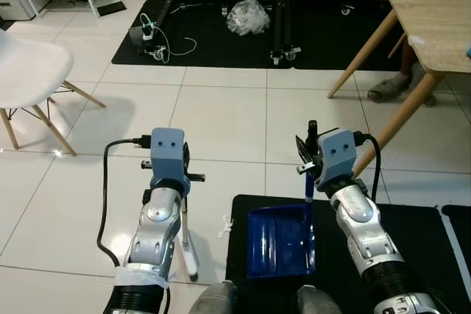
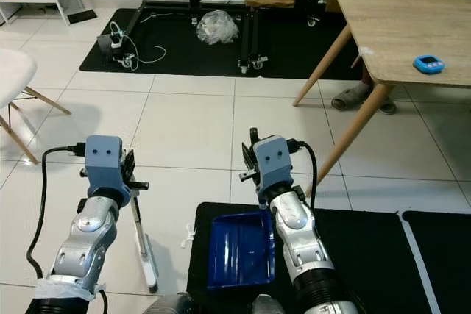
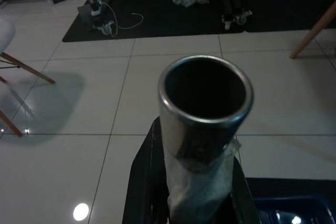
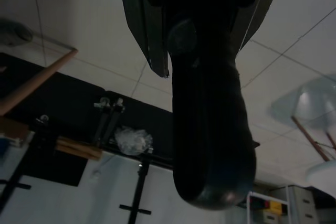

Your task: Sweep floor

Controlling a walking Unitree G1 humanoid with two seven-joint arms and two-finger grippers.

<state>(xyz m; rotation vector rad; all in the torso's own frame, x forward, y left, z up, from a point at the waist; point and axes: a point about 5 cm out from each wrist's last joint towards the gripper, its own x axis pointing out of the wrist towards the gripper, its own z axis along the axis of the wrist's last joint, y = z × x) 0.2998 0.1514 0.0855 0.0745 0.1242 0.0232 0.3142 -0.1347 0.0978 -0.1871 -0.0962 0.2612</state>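
The left gripper's [image 3: 194, 182] fingers [image 3: 142, 182] were closed on the broom [image 1: 188, 244], one black finger on each side of its handle; in the left wrist view the hollow metal tube end stuck up past the fingertips toward the camera, with a pale wrapping around the tube where the fingers pressed it. From the fingers the broom's long axis ran steeply downward, leaning a little toward the robot, and its pale lower part reached the tiled floor [image 1: 221, 108] just below and beside the left arm. The right gripper's [image 1: 307, 154] fingers [image 4: 144, 19] were clamped on the dustpan's [image 1: 280, 240] dark handle, which filled the gap between them in the right wrist view and ended in a rounded tip past the fingertips. Below those fingers the handle stood nearly upright, and the blue pan lay on a black mat [image 1: 419, 240] with its open side pointing toward the broom side. A small white scrap [image 1: 224, 227] lay on the floor between the broom's foot and the pan. Well beyond both sets of fingers stood a white chair [image 1: 29, 79] and a wooden table [image 1: 434, 12].
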